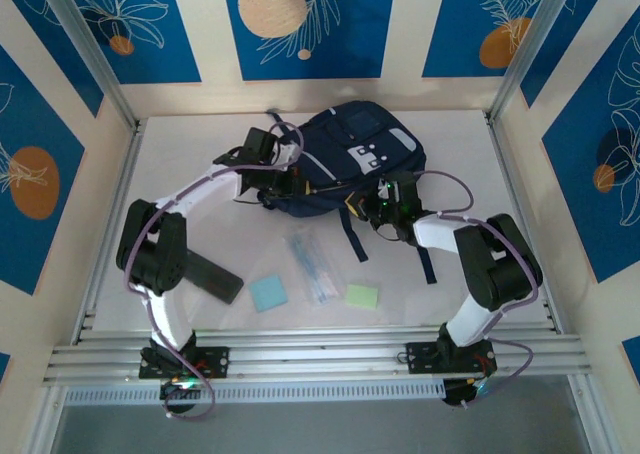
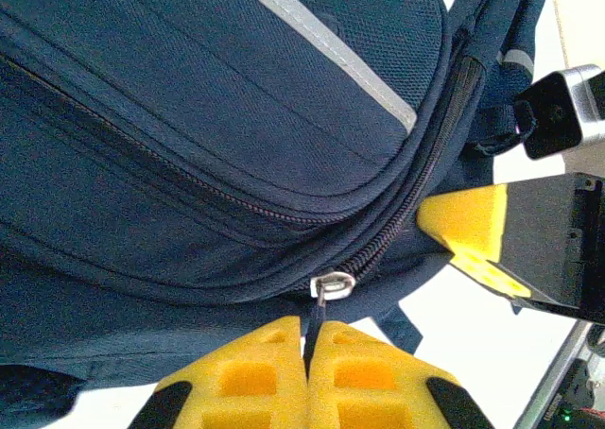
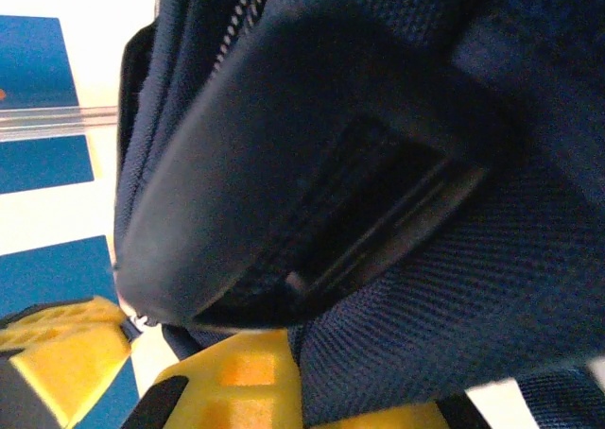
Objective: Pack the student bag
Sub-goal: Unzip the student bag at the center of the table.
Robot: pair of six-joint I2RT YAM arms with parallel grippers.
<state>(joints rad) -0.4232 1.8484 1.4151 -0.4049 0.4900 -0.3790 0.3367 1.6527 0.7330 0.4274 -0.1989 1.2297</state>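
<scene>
Blue-and-cream patterned walls (image 1: 60, 34) close in a white table (image 1: 180, 154) framed by aluminium rails (image 1: 300, 356). At the left of the top view, a flat black rectangular object (image 1: 212, 277) lies on the table beside the left arm (image 1: 160, 244). That arm bends up and reaches right toward the student bag (image 1: 345, 144). The left gripper (image 1: 290, 186) sits against the bag's near left edge. In its wrist view the yellow fingers (image 2: 255, 377) are pressed together, pinching the thin black zipper pull (image 2: 312, 320). The pull hangs from a small metal slider (image 2: 333, 283) on the bag's curved zip line, with navy fabric (image 2: 236, 117) and a light grey stripe (image 2: 331, 46) above it. Further right on the table, nearer the arm bases, lie a pale blue sticky-note pad (image 1: 268, 293), a clear packet of pens (image 1: 308, 266) and a green sticky-note pad (image 1: 362, 296), each apart from the others. The bag itself lies toward the back of the table at its centre, black straps (image 1: 352, 236) trailing toward the pads. On the right, the right gripper (image 1: 385, 206) meets the bag's near right edge. One of its yellow fingers (image 2: 473, 226) shows in the left wrist view, pushed into the seam beside the zip. In its own view the fingers (image 3: 236, 377) are drawn narrow, nipping an edge of the dark bag fabric (image 3: 473, 212). The right arm (image 1: 490, 264) curls back from there to its base.
</scene>
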